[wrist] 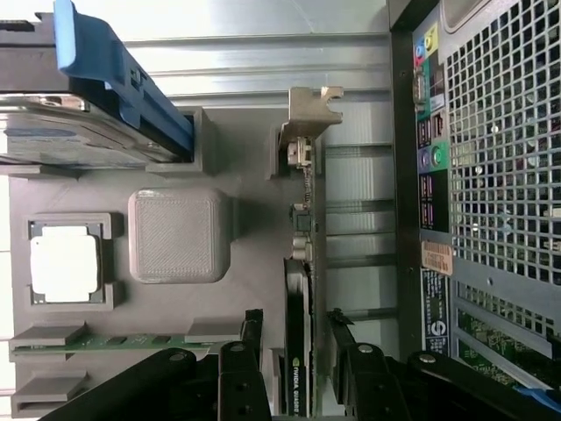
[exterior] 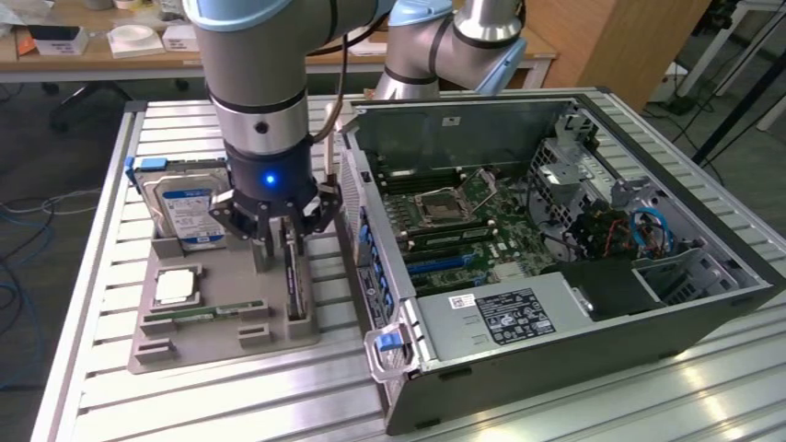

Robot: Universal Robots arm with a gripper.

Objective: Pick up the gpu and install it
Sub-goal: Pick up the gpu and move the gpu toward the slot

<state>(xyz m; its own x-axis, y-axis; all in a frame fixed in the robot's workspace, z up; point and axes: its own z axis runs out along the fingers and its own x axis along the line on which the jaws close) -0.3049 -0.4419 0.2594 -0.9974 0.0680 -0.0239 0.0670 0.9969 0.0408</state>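
**Jaws over the tray.** The black jaws stand open on either side of the gpu [wrist: 298, 298], one to each face, with a gap showing between each and the card. The gpu stands on its long edge in a slot of the grey tray [wrist: 180, 237], its pale metal bracket at the end away from the jaws. In the exterior view the arm [exterior: 258, 92] comes straight down onto the same card [exterior: 294, 290], at the side of the tray [exterior: 209, 345] nearest the case [exterior: 553, 230].

**Other parts in the tray.** The hard drive [exterior: 184, 207], blue-labelled and held in a blue carrier, stands on edge at the tray's far end. The processor [exterior: 179, 285] lies flat in a square pocket. The green memory stick [exterior: 202, 313] stands on its long edge near the tray's near end. All three are apart from the gpu.

**Setting.** The tray rests on the slatted metal desk [exterior: 184, 396], towards the desk edge at the exterior view's left. The case lies on its side just beside the tray, its side panel off and its motherboard exposed, and takes up the rest of the desk.
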